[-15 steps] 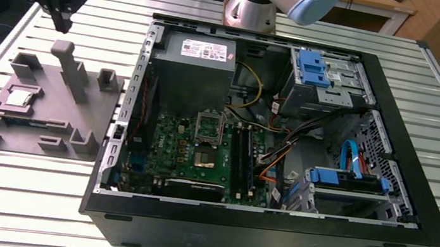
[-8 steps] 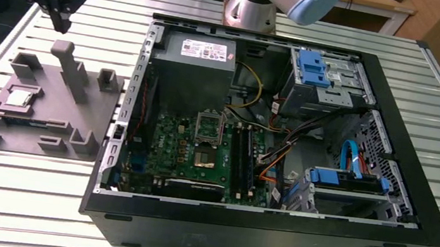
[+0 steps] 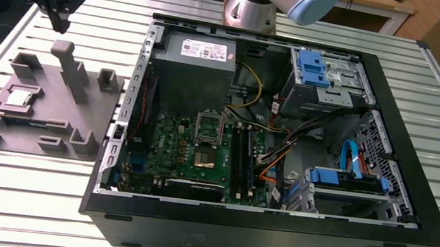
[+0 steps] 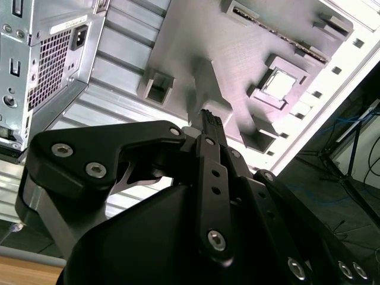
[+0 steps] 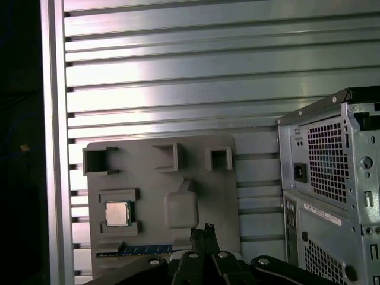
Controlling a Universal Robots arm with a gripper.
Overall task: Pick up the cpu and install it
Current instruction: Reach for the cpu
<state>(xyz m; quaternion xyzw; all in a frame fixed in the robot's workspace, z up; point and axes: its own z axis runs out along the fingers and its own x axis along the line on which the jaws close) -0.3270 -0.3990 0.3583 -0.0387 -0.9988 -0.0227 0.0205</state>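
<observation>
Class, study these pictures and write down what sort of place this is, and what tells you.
Probably a robotics lab or test bench for computer assembly: a robot arm stands at a slatted metal table bearing an open computer case and a grey plate holding the cpu.

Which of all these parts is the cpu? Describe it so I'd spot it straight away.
Start at the big open computer case; on the exterior view's left of it lies a grey plate with upright blocks. The cpu sits on that plate, on its side away from the case. It is the one small, flat, shiny silver square among dull grey blocks.
</observation>
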